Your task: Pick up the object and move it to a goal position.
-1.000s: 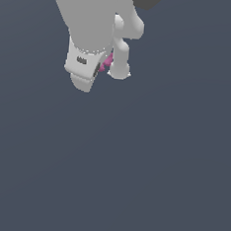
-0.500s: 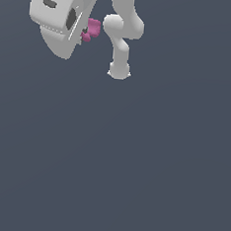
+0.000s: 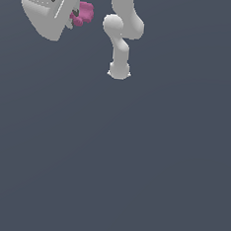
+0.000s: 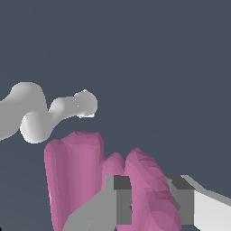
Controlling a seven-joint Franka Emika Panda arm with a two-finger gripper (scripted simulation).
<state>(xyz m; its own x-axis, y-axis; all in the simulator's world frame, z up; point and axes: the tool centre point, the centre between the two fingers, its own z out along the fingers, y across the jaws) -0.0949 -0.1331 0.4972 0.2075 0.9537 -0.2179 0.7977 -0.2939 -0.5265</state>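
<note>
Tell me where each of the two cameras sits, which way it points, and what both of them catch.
Exterior view: off the arm, facing the gray floor; shows the gripper holding the pink object and the arm's base.
Wrist view: on the wrist, looking along the gripper; its fingers clamp the pink object, with the arm's base beyond.
Shared: gripper, pink object, arm's base.
</note>
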